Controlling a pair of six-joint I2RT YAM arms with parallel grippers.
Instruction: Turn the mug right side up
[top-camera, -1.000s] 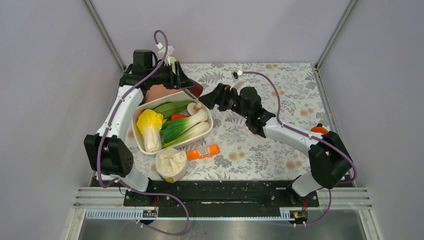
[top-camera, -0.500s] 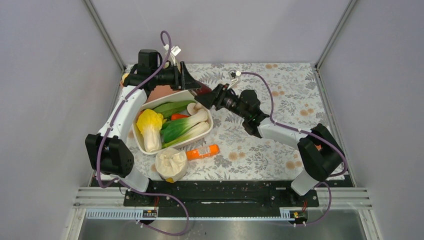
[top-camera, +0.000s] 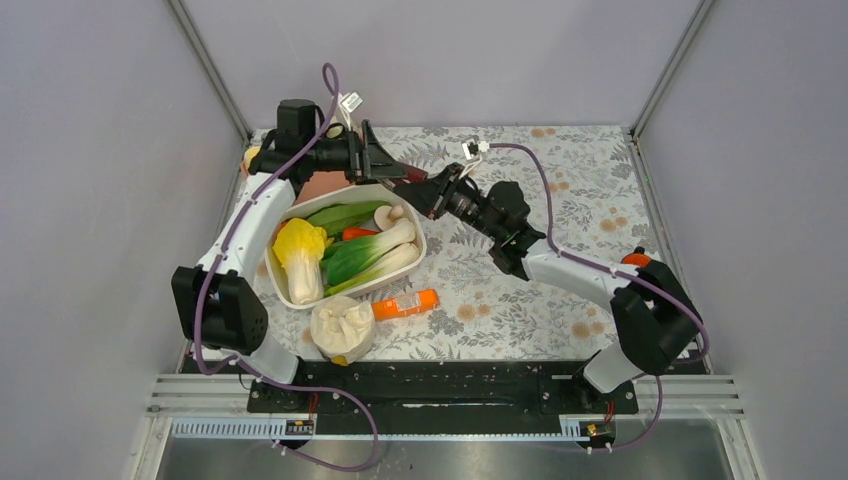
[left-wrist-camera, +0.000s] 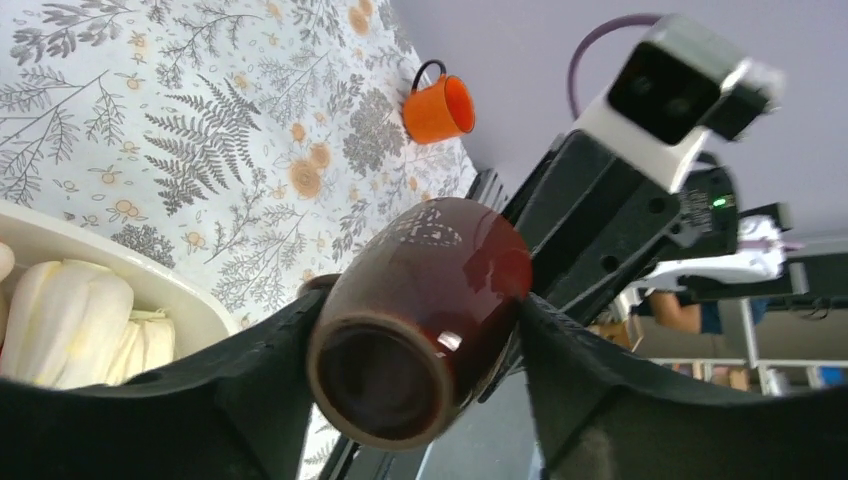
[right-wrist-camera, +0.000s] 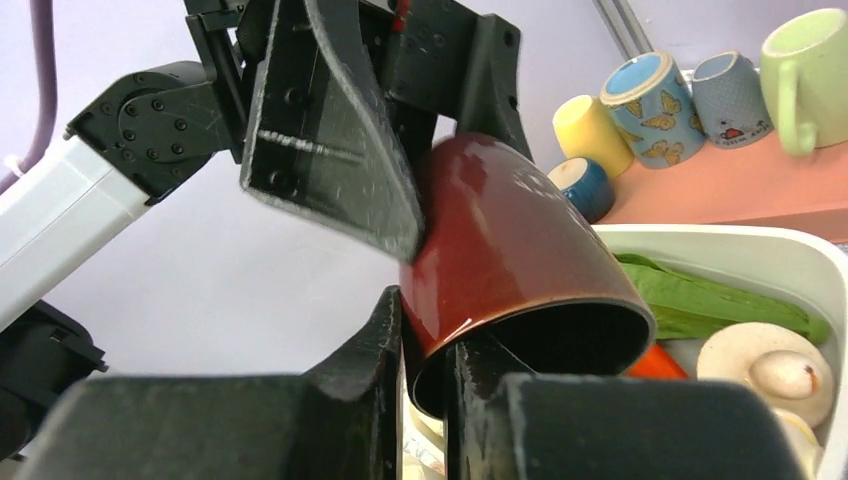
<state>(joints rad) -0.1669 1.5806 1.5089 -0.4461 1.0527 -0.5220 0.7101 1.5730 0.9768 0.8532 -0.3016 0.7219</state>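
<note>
Top view, dark red mug (top-camera: 409, 179): in the air over the far right corner of the white vegetable tub (top-camera: 283, 290), between the two arms.
Top view, left gripper (top-camera: 388, 168): reaches in from the left and meets the mug.
Top view, right gripper (top-camera: 424, 190): reaches in from the right to the mug's other end.
Left wrist view, mug (left-wrist-camera: 440, 260): lies tilted, with its recessed base facing this camera.
Left wrist view, left gripper (left-wrist-camera: 418, 312): jaws wide open and still opening, letting go of the mug's body.
Left wrist view, orange mug (left-wrist-camera: 440, 108): on the floral cloth, well apart.
Right wrist view, mug (right-wrist-camera: 500, 240): mouth angled down towards this camera.
Right wrist view, right gripper (right-wrist-camera: 428, 360): pinched tight on the rim wall, one finger inside the mouth and one outside.
Step judged: handover from left to right.
Handling advice: the glaze looks slippery, so the left jaws should move clear only once the rim pinch is sure. Then roll the right wrist until the mouth faces up, and set the mug on bare cloth to the right of the tub.
</note>
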